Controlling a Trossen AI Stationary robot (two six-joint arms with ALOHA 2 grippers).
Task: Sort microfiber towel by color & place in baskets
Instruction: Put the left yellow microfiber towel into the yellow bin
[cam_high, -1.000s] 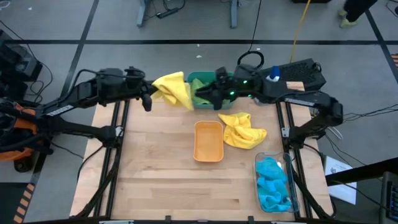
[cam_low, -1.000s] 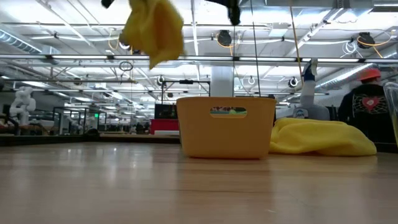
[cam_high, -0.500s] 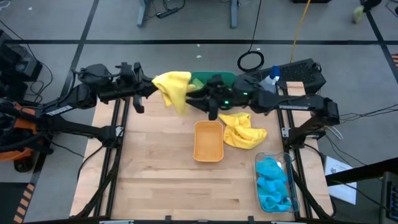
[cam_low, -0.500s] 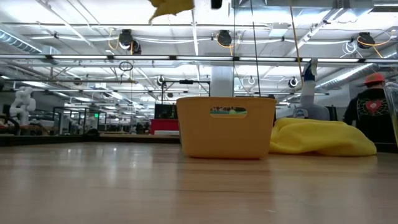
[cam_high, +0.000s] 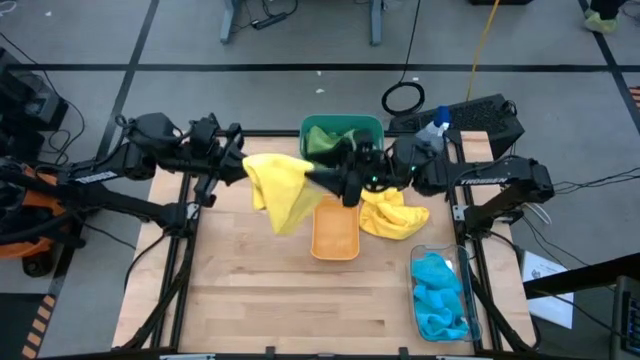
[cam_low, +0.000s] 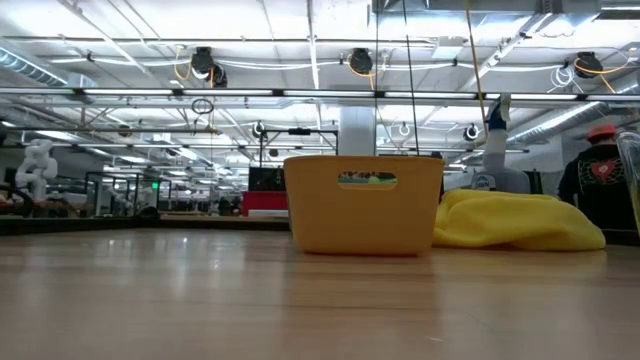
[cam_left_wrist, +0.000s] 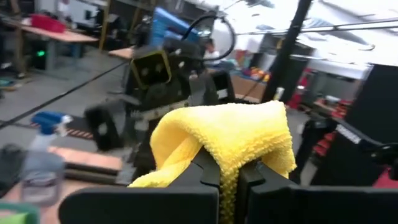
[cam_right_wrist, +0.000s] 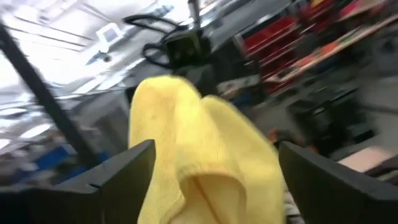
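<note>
Right gripper (cam_high: 322, 181) has spread open; left gripper (cam_high: 238, 166) grips yellow towel (cam_high: 282, 188) above orange basket (cam_high: 335, 232) — blues, greens sorted, yellows remain.

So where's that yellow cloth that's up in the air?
Seen from above, the yellow cloth hangs from the left end effector, beside the orange basket, facing the right end effector.

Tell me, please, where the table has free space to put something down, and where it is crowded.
Free: the bare wood left of the orange basket, and the near strip in front of it, up to the clear basket. Crowded: the far middle, where both grippers meet at the held yellow towel, beside the teal basket and second yellow towel.
</note>
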